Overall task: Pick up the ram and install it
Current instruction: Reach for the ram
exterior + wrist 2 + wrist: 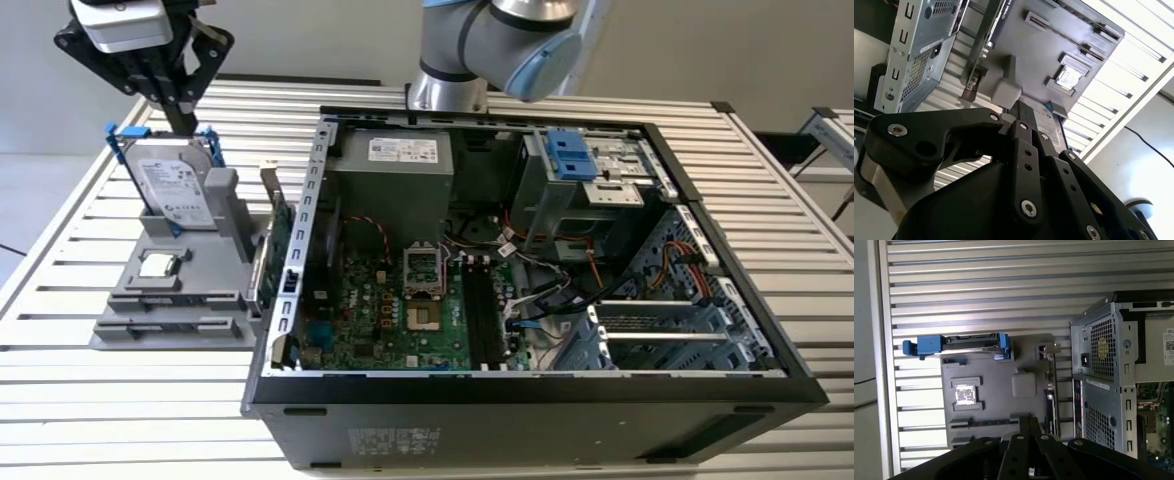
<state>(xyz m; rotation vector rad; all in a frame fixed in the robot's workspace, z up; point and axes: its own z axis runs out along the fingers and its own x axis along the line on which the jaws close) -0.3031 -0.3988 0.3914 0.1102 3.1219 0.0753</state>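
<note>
Over at the exterior view's left, the tool point(180, 122) hangs just above the upright blue-framed hard drive point(174, 185), its fingers drawn together with nothing between them. Below the drive sits the grey holder point(147, 325) on the slatted counter point(80, 400). The ram point(280, 240) stands on edge along that holder's near side, untouched; the first wrist view shows it there too point(1050, 390).
</note>
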